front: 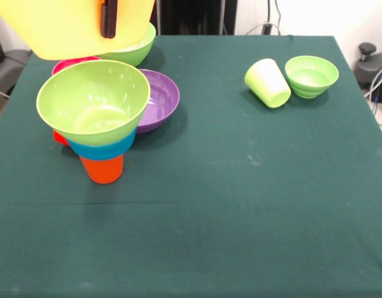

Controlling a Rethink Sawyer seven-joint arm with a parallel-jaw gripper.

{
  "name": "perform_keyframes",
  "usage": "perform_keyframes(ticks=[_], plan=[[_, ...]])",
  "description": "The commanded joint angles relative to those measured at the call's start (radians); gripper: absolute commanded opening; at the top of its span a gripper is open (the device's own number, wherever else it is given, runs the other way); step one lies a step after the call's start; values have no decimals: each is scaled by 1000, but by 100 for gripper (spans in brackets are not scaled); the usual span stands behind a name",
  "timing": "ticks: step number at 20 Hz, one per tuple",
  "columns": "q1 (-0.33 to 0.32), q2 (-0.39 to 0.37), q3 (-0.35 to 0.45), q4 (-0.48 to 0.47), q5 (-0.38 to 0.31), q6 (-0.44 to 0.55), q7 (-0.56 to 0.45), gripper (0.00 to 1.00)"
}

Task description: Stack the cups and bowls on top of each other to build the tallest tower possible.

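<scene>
Yellow bowl [67, 28] hangs clamped at its rim in my pincer [108, 25] above the tower [95, 118], w/ orange cup [103, 169], blue bowl [104, 149] & lime green bowl [92, 99] stacked on the tabletop [240, 205] beside the purple bowl [160, 99].

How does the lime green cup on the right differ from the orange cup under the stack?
The lime green cup lies tipped beside a small green bowl; the orange cup stands upright. The lime green cup carries nothing; the orange cup bears a blue bowl and a green bowl. Both are smooth and handleless.
</scene>
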Motion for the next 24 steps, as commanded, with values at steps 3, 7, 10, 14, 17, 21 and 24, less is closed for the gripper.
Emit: perform_keyframes(ticks=[3, 7, 10, 14, 17, 21, 24], plan=[[3, 21, 121, 140, -56, -60, -136, 0], [-1, 27, 128, 139, -57, -74, -136, 0], [-2, 39, 132, 126, -61, -74, -137, 0], [-3, 52, 137, 110, -64, -78, -128, 0], [0, 52, 139, 117, -65, -89, -118, 0], [5, 39, 140, 143, -67, -108, -116, 0], [6, 31, 141, 167, -72, -136, -118, 0]])
